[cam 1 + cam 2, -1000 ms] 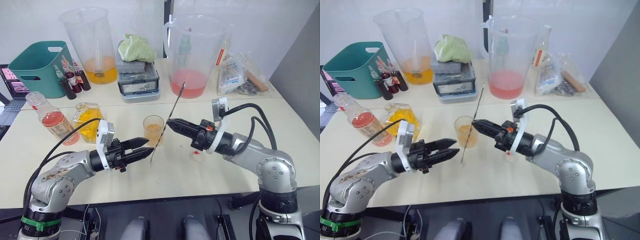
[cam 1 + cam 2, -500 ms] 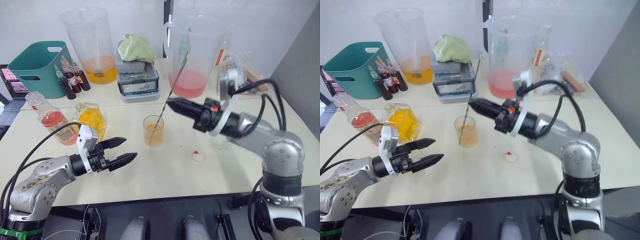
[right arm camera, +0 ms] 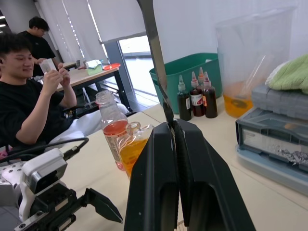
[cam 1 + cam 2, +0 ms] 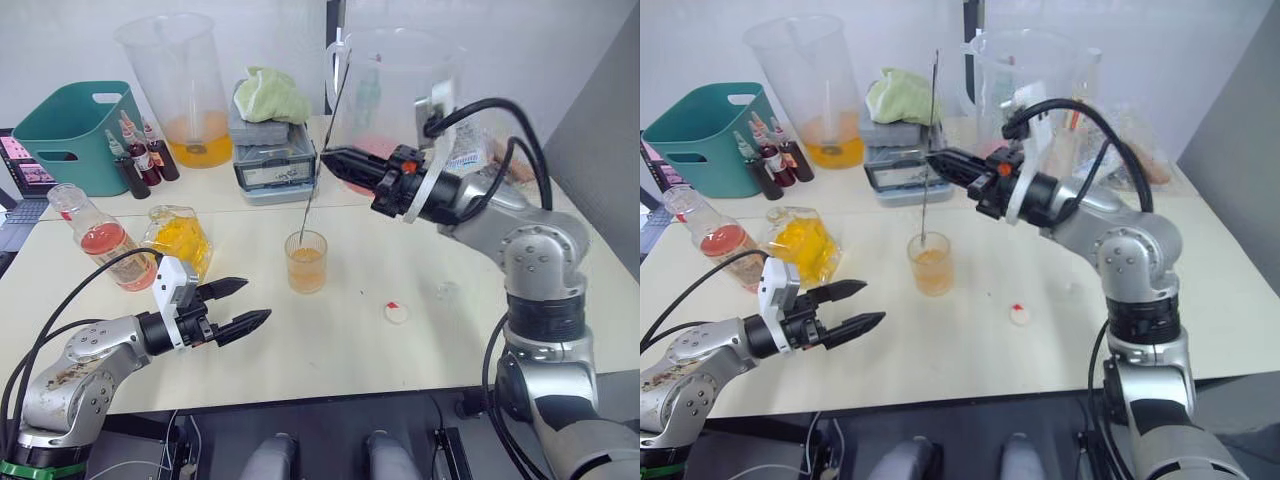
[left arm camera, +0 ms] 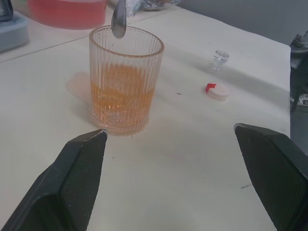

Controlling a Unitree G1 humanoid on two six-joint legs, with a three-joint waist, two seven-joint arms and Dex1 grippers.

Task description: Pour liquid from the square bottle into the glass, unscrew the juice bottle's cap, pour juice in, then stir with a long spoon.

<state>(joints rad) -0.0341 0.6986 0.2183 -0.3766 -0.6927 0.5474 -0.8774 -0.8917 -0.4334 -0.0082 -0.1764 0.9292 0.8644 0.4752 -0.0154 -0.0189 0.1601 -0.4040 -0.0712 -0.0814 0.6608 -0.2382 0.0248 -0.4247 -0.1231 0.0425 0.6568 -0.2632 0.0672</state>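
Above the glass [image 4: 306, 262] your right gripper [image 4: 327, 160] holds the long spoon [image 4: 322, 140] nearly upright, its fingers clamped on the shaft partway up; the tiny bowl hangs at the rim, just over the mouth, as the left wrist view shows (not yet in the liquid, by my reading). Bring the spoon straight down along its own line so the bowl enters near the centre of the mouth and does not strike the ribbed wall; the glass looks light, and a sideways knock could slide or tip it. Once the bowl is under the surface, stir in small circles from the wrist and keep the shaft off the rim; the orange mix [image 5: 122, 91] fills roughly the lower half, so there is room, yet wide swings could slop it over.

Your left gripper [image 4: 237, 305] hovers low over the worktop [image 4: 340, 345] in front of the glass, fingers spread and empty; you could bring it up beside the glass to steady it while you stir. The square bottle [image 4: 180, 238] and the juice bottle [image 4: 100, 238] stand together at the left, well clear; the cap [image 4: 397, 312] lies on the worktop to the right of the glass.
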